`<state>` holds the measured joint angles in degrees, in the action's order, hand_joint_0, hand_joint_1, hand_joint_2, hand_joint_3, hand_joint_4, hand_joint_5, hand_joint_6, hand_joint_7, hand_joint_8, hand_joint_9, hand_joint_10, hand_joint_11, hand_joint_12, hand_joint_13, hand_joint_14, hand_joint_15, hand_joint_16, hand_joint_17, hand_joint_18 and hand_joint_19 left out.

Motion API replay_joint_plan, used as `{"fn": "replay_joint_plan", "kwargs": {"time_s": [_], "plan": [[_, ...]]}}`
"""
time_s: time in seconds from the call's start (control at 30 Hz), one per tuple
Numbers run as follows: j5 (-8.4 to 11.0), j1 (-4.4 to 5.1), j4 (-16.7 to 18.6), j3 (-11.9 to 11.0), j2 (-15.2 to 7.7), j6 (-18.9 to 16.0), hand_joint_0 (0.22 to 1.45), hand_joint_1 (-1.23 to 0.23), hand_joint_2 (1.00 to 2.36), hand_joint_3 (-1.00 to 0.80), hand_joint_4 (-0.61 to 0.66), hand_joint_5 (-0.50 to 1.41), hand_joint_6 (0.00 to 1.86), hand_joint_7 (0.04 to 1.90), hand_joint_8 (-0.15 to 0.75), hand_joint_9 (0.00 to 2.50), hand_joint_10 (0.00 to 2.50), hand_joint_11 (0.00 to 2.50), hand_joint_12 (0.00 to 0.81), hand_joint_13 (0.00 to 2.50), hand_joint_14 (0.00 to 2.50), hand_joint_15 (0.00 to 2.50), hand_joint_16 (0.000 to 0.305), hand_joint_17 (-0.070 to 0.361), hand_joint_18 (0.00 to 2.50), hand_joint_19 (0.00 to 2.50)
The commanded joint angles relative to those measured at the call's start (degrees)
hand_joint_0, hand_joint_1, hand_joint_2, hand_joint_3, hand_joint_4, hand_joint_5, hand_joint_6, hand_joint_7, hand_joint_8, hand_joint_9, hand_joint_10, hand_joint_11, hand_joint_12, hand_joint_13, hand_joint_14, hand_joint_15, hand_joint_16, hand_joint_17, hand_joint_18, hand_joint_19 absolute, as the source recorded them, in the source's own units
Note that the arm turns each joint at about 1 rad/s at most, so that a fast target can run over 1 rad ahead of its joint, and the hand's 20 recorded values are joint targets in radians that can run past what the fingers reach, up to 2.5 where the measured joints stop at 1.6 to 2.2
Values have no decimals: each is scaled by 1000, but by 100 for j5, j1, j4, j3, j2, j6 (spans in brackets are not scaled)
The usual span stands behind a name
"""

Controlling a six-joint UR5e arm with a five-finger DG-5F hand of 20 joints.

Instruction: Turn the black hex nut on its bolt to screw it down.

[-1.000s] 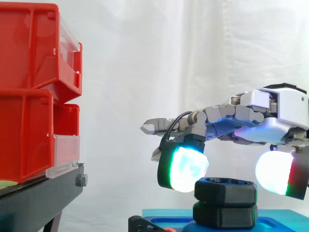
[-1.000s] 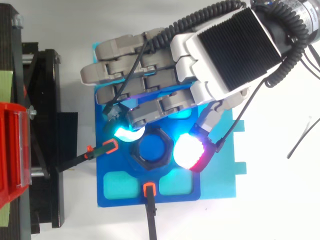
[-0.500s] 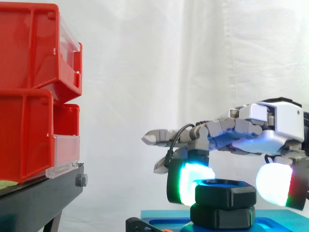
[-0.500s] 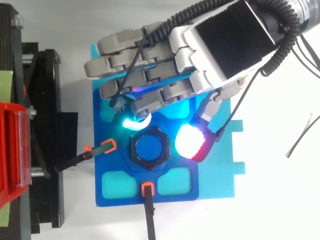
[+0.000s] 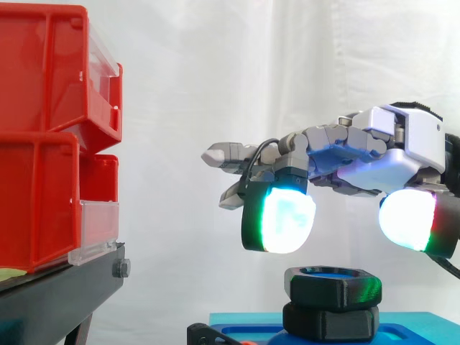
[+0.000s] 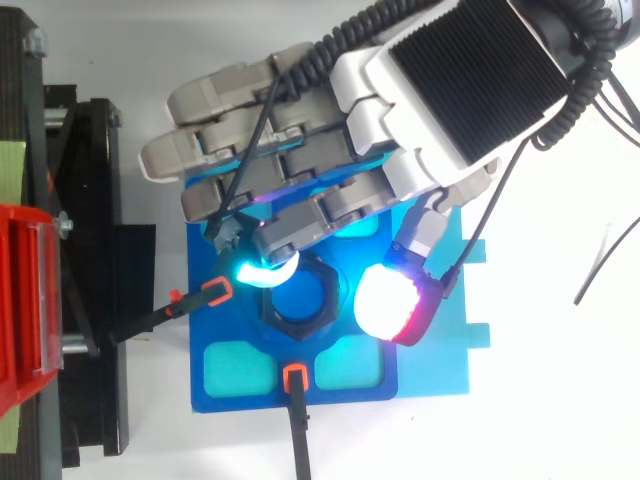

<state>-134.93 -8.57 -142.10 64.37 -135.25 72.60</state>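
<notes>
Fingers (image 5: 280, 221): spread and holding nothing. One cyan-green pad and the white-red thumb pad (image 5: 408, 219) point down, a gap narrower than the nut between them; the other fingers lie straight.

Hand (image 5: 374, 154): hovers palm-down, apart from the work.

Black hex nut (image 5: 334, 284): directly below that gap, clear of both pads, level on its blue bolt (image 6: 310, 295) and stacked on a second black hexagonal piece (image 5: 332, 320). Likely rigid, light moulded plastic, matte and not fragile. Its flats offer the best hold, two opposite faces pinched between pad and thumb. The corners would probably slip.

Blue fixture plate (image 6: 230, 380): carries the bolt, held by orange-tipped black clamps (image 6: 215, 293).

White surface (image 6: 560, 400): beneath the plate.

Red plastic bins (image 5: 43, 136) on a black stand (image 5: 57, 295): well apart.
</notes>
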Motion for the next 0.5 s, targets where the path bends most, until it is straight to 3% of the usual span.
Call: {"fn": "replay_joint_plan", "kwargs": {"time_s": [0.0, 0.1, 0.2, 0.3, 0.37, 0.4, 0.47], "plan": [[1, 30, 7, -3, 7, 0, 500, -438, 1000, -500, 265, -112, 500, 1134, 315, 485, 5, 205, 369, 160, 2, 0, 50, 112, 42, 109], [10, 66, 16, -3, -2, -9, 498, -437, 1000, -500, 264, -113, 501, 1130, 316, 483, 5, 212, 371, 156, 0, 0, 50, 112, 35, 106], [142, 145, 16, -3, -2, 0, 497, -438, 1000, -500, 270, -114, 501, 1128, 314, 477, 5, 198, 371, 145, 0, 0, 50, 113, 28, 105], [458, 303, -2, -3, -10, 44, 495, -437, 1000, -500, 271, -114, 501, 1122, 314, 476, 5, 203, 372, 145, 0, 0, 51, 114, 24, 105], [546, 356, -2, -3, -28, 61, 495, -437, 1000, -500, 271, -115, 501, 1121, 313, 475, 5, 206, 372, 144, 0, 0, 51, 114, 24, 100], [643, 444, 25, 5, -107, 70, 495, -437, 1000, -500, 273, -115, 501, 1120, 312, 476, 5, 204, 372, 144, 0, 0, 51, 114, 23, 105], [678, 487, 34, 5, -169, 70, 494, -437, 1000, -500, 273, -115, 501, 1121, 313, 477, 5, 212, 372, 144, 0, 0, 51, 114, 23, 97]]}}
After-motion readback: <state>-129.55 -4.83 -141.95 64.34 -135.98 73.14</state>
